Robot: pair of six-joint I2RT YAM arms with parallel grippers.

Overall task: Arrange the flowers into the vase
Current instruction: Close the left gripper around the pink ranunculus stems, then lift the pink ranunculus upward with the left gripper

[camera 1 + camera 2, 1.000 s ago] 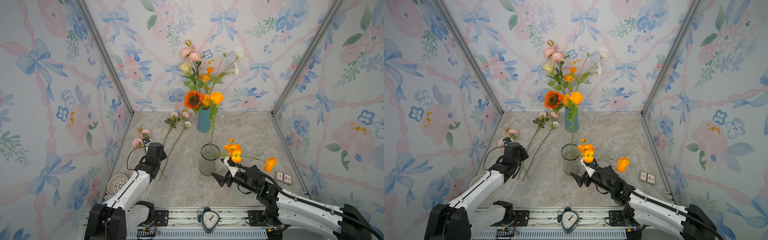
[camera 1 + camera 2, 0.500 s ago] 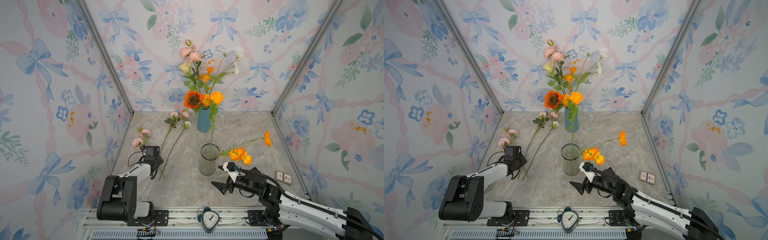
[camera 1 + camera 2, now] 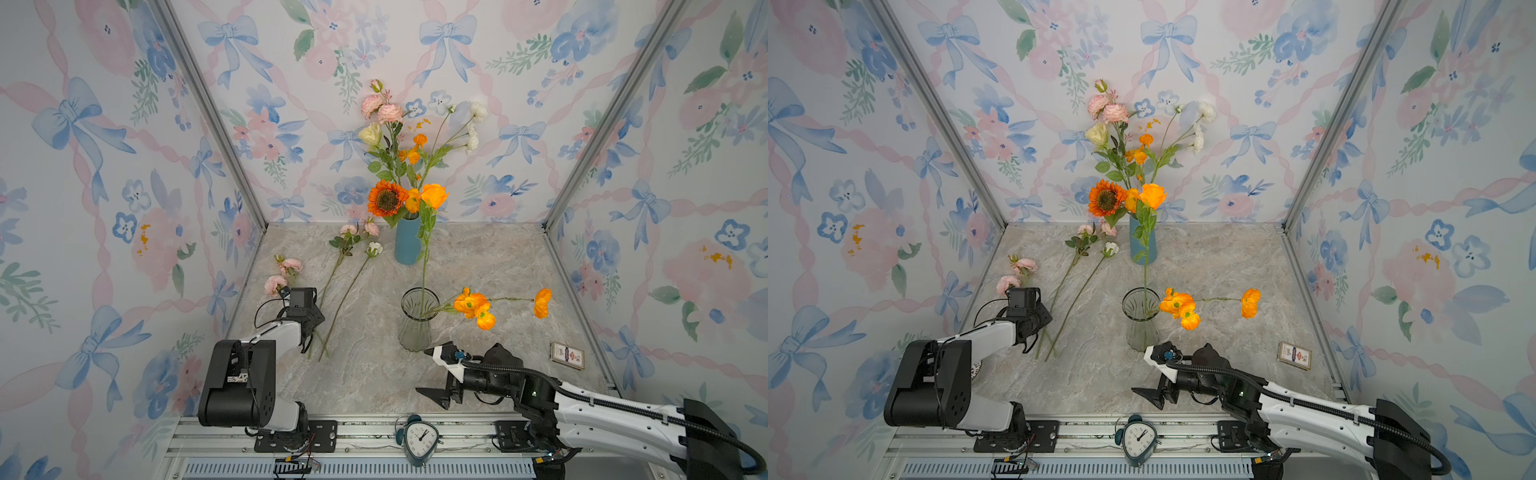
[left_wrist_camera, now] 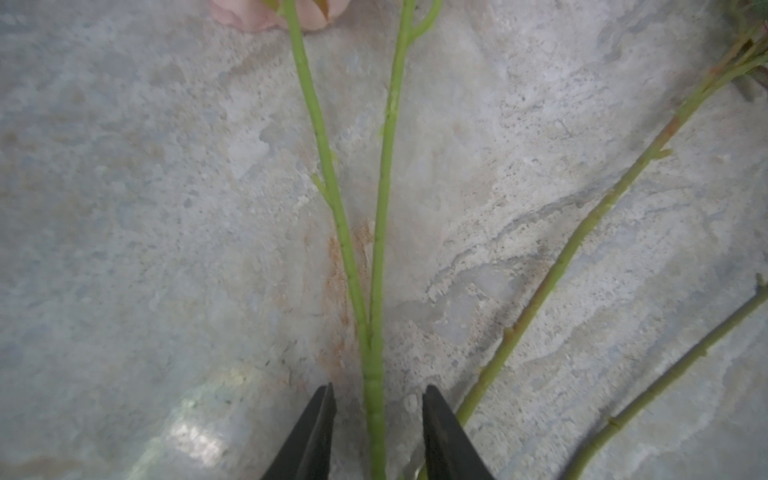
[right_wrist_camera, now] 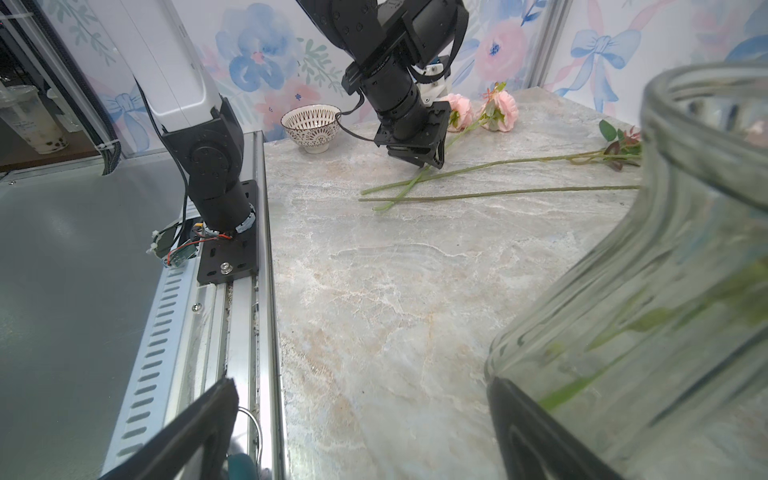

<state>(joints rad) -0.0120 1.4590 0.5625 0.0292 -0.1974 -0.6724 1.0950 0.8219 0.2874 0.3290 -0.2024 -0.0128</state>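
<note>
A clear glass vase [image 3: 417, 320] [image 3: 1141, 320] stands mid-table. It holds an upright orange-headed stem [image 3: 434, 195] and orange poppies [image 3: 471, 305] [image 3: 1177, 305] leaning over its rim to the right. Three flowers lie on the left: a pink peony stem [image 3: 276, 284], a leafy pink one [image 3: 336, 270] and a white rose [image 3: 374, 248]. My left gripper [image 3: 309, 336] [image 4: 376, 399] is down on the table and open, its jaws straddling the peony's green stem [image 4: 374, 332] with a gap on each side. My right gripper [image 3: 426, 372] [image 5: 361, 390] stands wide open and empty beside the vase's base [image 5: 665, 249].
A blue vase [image 3: 407, 245] with a full bouquet stands at the back centre. A small clock [image 3: 419, 436] sits on the front rail, a card box [image 3: 567, 355] near the right wall, and a patterned bowl [image 5: 311, 124] by the left arm's base.
The right gripper drew back toward the front; the poppies rest in the vase. The left gripper dropped onto the peony stem and its jaws narrowed.
</note>
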